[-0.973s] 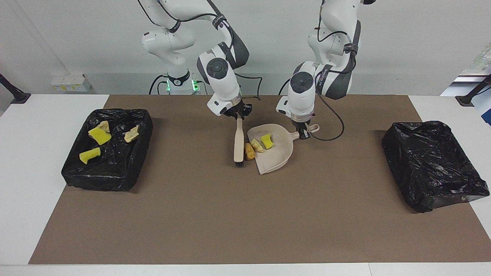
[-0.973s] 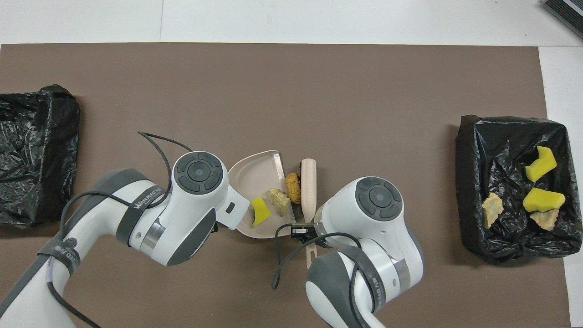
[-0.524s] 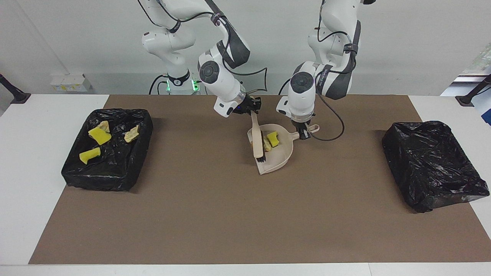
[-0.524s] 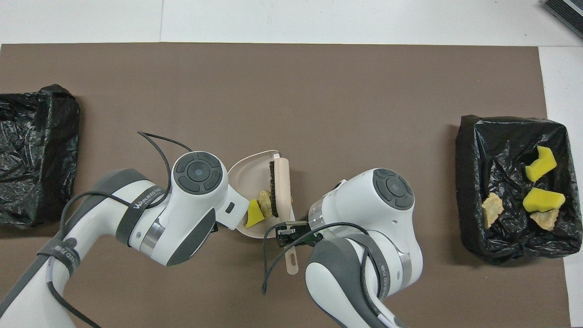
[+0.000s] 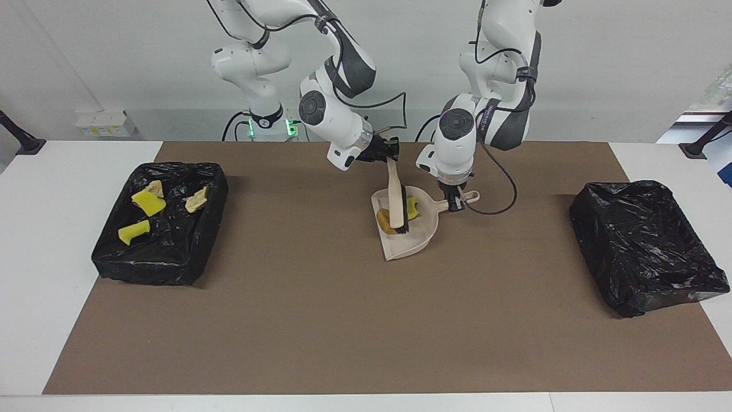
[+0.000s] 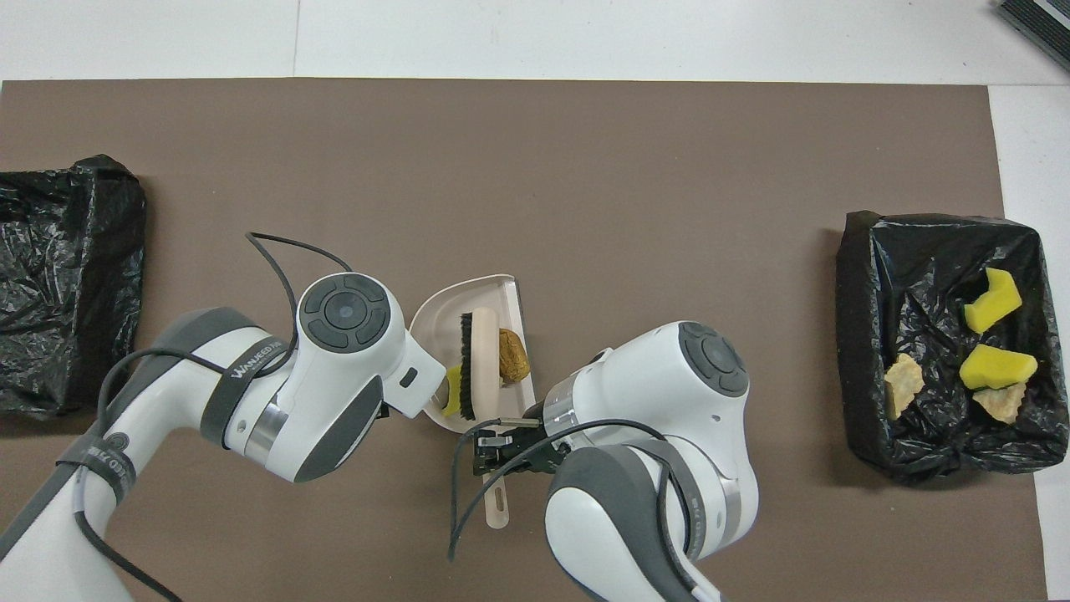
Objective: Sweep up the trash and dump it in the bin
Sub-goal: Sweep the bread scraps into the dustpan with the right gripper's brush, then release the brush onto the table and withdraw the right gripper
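Brush (image 5: 396,201) inside dustpan (image 5: 413,243) rim

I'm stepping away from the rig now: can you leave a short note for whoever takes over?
Right hand: shut on the brush, whose head lies in the dustpan.
Left hand: shut on the dustpan handle; the pan rests on the mat.
Trash: orange chunk and a yellow sponge piece show in the pan; the brush may hide more. Four scraps lie in the bin at the right arm's end. The other bin shows none.
Done: loose scraps swept in.
Left: dump the pan in a bin.
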`<action>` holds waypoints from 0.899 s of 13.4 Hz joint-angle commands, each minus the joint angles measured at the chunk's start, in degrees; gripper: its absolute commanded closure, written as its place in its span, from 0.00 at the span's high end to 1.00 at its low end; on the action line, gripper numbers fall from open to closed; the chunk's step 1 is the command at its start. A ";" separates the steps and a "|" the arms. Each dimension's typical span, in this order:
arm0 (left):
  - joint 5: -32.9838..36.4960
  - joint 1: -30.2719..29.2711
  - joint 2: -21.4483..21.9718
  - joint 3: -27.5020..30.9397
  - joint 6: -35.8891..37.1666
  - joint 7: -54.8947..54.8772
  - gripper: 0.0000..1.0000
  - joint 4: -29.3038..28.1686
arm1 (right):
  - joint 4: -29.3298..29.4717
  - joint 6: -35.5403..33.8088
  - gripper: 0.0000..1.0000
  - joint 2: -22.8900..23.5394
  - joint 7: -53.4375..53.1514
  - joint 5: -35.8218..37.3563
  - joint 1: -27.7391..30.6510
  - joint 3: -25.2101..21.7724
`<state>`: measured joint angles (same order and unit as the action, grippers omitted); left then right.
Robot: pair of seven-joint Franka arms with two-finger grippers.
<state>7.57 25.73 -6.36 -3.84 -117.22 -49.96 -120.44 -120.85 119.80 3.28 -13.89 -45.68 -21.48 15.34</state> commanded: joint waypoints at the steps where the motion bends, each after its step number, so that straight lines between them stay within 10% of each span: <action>1: 0.43 -0.60 1.26 -0.03 -1.95 -1.63 0.00 -2.08 | 0.17 -1.49 0.00 -3.09 0.53 -0.81 1.25 -0.40; 12: -3.68 -6.91 0.38 -0.03 -5.12 -15.14 0.00 -1.99 | -0.35 -14.93 0.00 -12.32 -10.62 29.86 6.19 0.12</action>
<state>6.47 21.60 -6.45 -3.74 -120.34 -60.46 -121.21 -120.06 107.01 -6.42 -21.69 -19.21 -14.91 14.77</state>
